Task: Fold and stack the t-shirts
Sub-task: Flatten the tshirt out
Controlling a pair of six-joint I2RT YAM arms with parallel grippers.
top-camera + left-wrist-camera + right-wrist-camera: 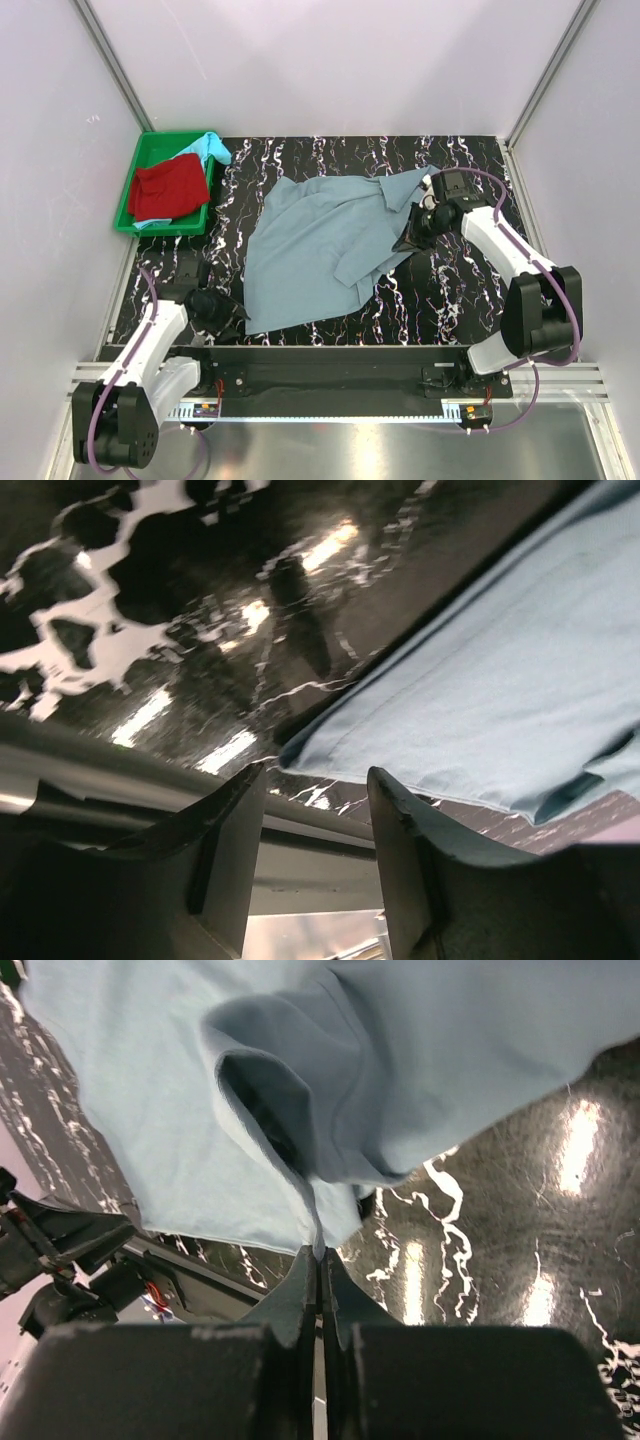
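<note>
Cloth covers the middle of the black, white-veined counter (pixel 470 165): the large grey-blue t-shirt (pixel 310 250) lies mostly flat, slanting from its near-left corner toward the far right. Its right side is rumpled, with part of the fabric turned back over itself.

The right pincer (pixel 320 1260) is at that rumpled right edge. Its two fingers are pressed together with a thin fold of the grey-blue fabric pinched between the tips. In the right wrist view the cloth rises from the tips into a loose, hollow pucker, and the rest of the shirt spreads away behind it across the counter.

The left pincer (pixel 317 775) is low over the counter just beside the shirt's near-left corner. Its fingers stand apart with nothing between them. In the left wrist view the hemmed corner lies just beyond the fingertips, and whether it touches them cannot be told.

A green plastic tray (pixel 150 145) sits at the far-left corner of the counter, well apart from both arms. A crumpled red t-shirt (pixel 168 187) lies in it on top of a light turquoise t-shirt (pixel 212 148). The turquoise one shows at the tray's far-right corner, where it spills over the rim, and again along the near edge under the red one.
</note>
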